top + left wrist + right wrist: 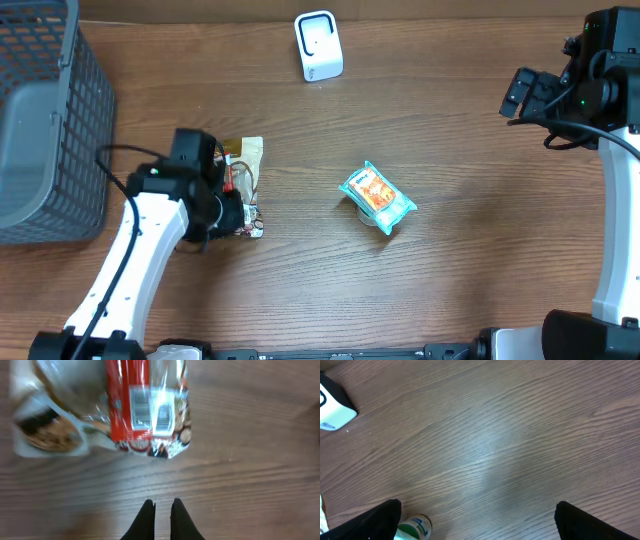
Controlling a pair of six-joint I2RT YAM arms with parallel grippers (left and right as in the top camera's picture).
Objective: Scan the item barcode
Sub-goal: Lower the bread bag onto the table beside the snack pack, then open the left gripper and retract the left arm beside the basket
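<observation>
A clear snack packet with a red band [145, 410] lies on the table, its barcode patches [141, 410] facing up. In the overhead view this packet [246, 170] sits partly under my left arm. My left gripper [163, 503] hovers just short of the packet's near edge, shut with nothing between its fingers. A teal and orange packet [378, 197] lies near the table's middle. The white scanner [318, 45] stands at the back. My right gripper [477, 510] is open and empty at the far right [525, 92], away from both packets.
A grey mesh basket [50, 120] fills the left edge of the table. The right wrist view catches the scanner [332, 407] at its upper left. A green-and-white round thing [412, 529] shows beside the gripper's left finger [380, 517].
</observation>
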